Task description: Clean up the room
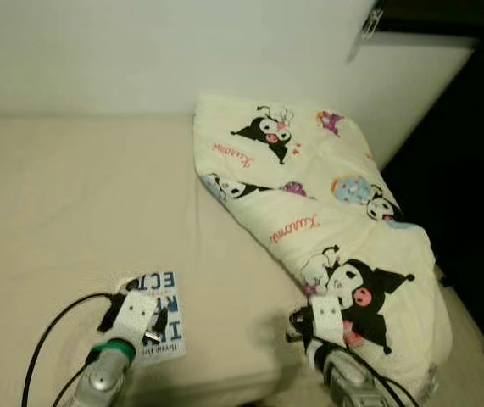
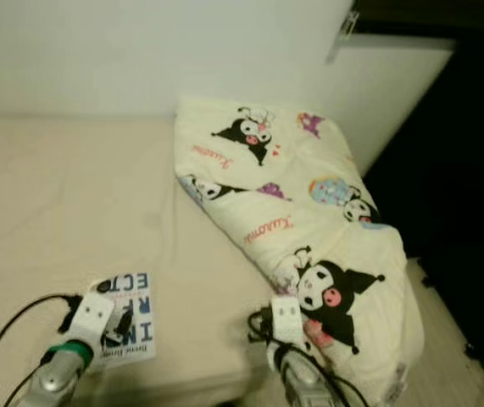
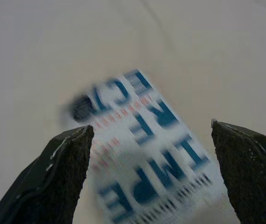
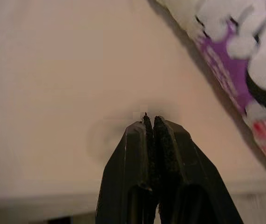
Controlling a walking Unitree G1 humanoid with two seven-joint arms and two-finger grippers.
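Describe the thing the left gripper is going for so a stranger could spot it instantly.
Start at the wide beige bed with the cartoon-print quilt folded along its right side. Near the bed's front edge, left of the quilt, a small booklet lies flat, the open left gripper poised over it. It is the only white item with big blue block letters; everything around it is plain sheet.

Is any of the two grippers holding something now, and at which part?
Nothing is held. The left gripper is open above the book; the right gripper is shut on nothing, over the bed.
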